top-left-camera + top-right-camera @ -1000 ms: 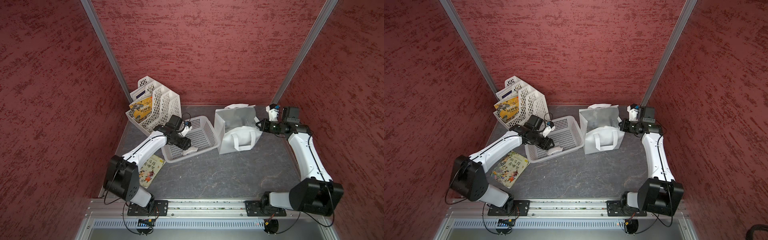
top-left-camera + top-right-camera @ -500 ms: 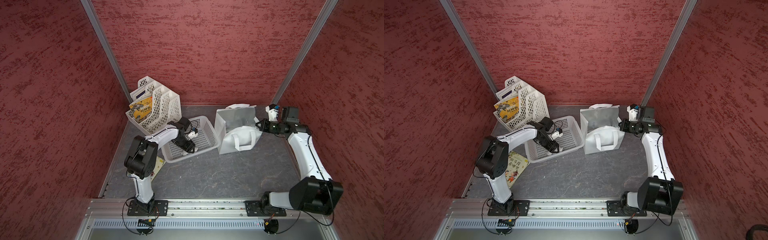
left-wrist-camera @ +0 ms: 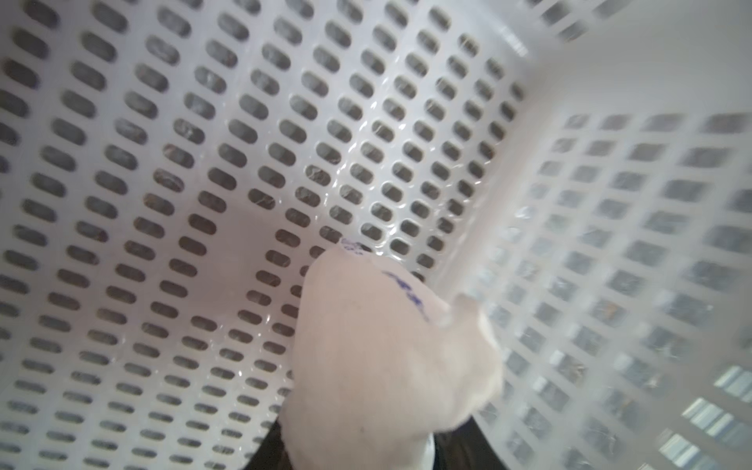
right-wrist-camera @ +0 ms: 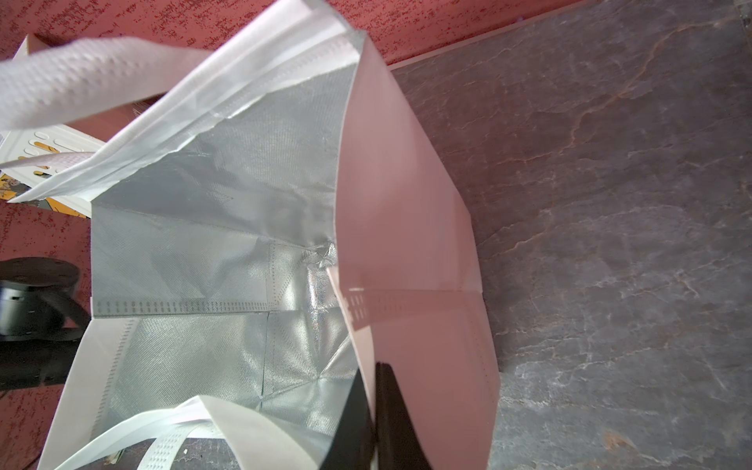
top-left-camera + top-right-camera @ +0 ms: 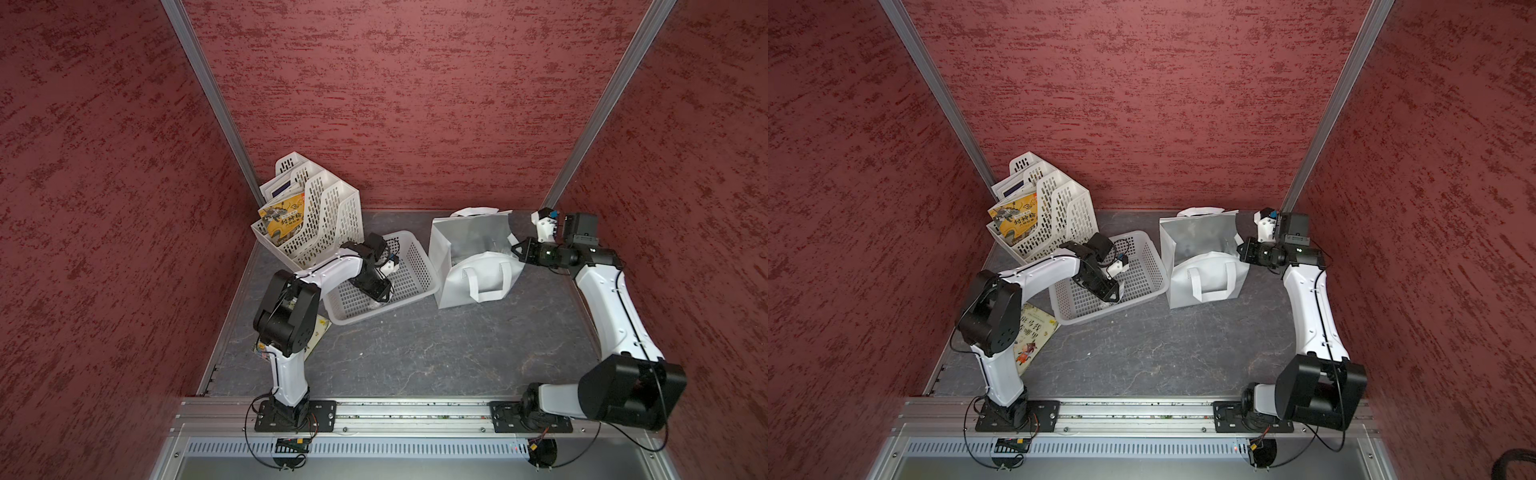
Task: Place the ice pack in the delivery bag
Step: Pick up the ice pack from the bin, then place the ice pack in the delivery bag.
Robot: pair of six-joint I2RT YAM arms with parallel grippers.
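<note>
The ice pack [image 3: 390, 358], a soft white pouch with blue print, lies in the near corner of the white perforated basket [image 5: 430, 282]. My left gripper [image 3: 366, 447] reaches down into that basket [image 5: 1158, 286] and is shut on the pack, whose bulk fills the gap between the dark fingers. In both top views the left gripper [image 5: 384, 296] [image 5: 1113, 296] hides most of the pack. The delivery bag [image 5: 469, 237] [image 5: 1200, 241] stands open to the basket's right, silver lining showing. My right gripper [image 4: 372, 411] [image 5: 515, 250] is shut on the bag's right side wall [image 4: 407, 228].
A white file organiser [image 5: 320, 216] with books stands behind the basket against the back-left wall. A picture book [image 5: 1034, 336] lies on the grey floor under my left arm. Red walls close in three sides; a metal rail [image 5: 415, 411] runs along the front.
My left arm folded in and its gripper went down into the basket's near corner, jaws narrowing onto the ice pack. The right arm and the bag have not moved.
</note>
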